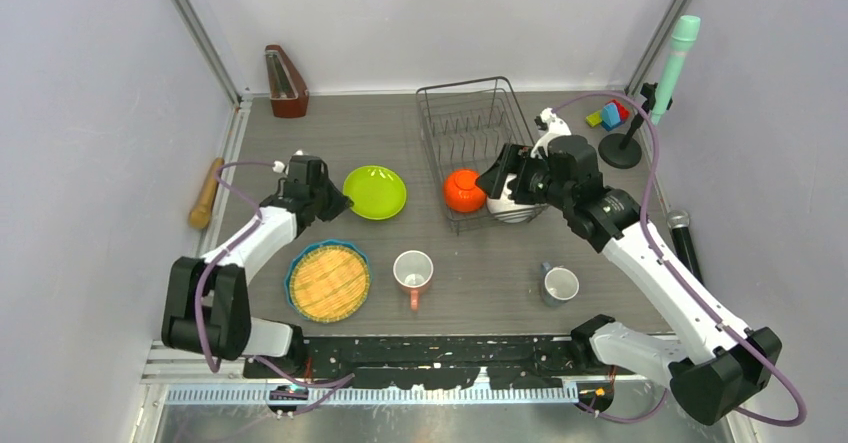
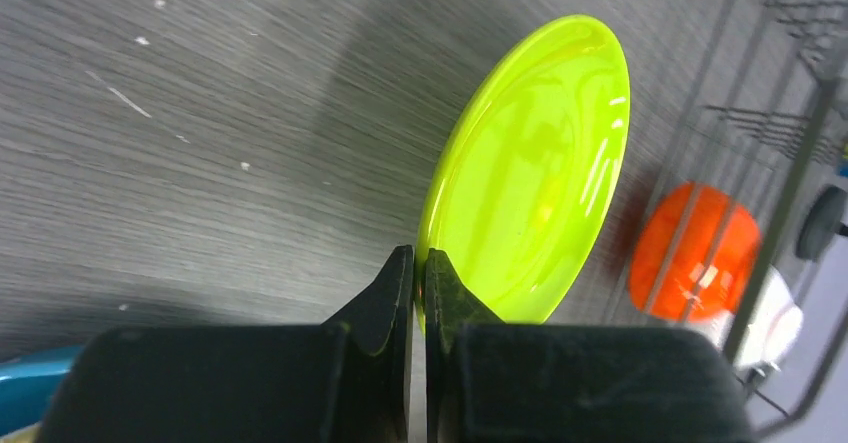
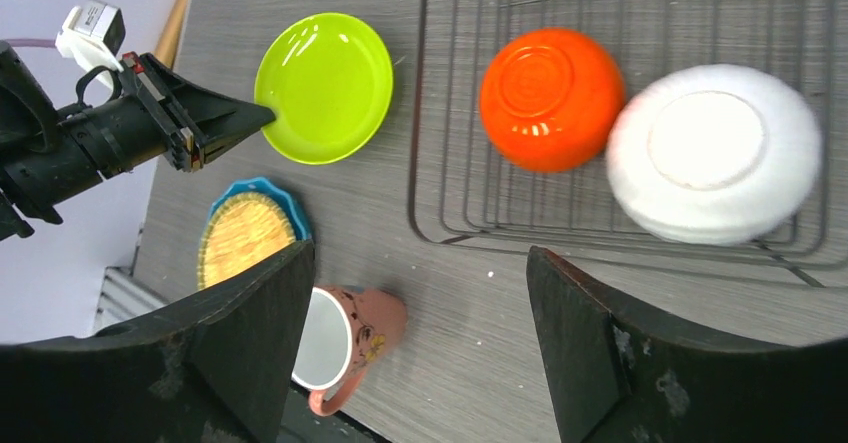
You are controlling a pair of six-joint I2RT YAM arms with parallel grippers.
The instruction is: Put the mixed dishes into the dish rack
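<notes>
Lime-green plate (image 2: 530,163) | sitting left of the dish rack (image 1: 470,123) | I'm pinching its rim in the left gripper (image 2: 418,268), jaws almost shut | right gripper (image 3: 420,353) gaping empty over the rack | risk: shallow grip slipping on lift

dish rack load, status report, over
Left gripper shut on lime-green plate rim. Right gripper open, empty, over dish rack. Orange bowl, white bowl in rack, upside down. Nothing between plate and rack.

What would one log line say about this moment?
left gripper: shut on green plate rim | right gripper: open above rack | rack: orange bowl, white bowl
</notes>
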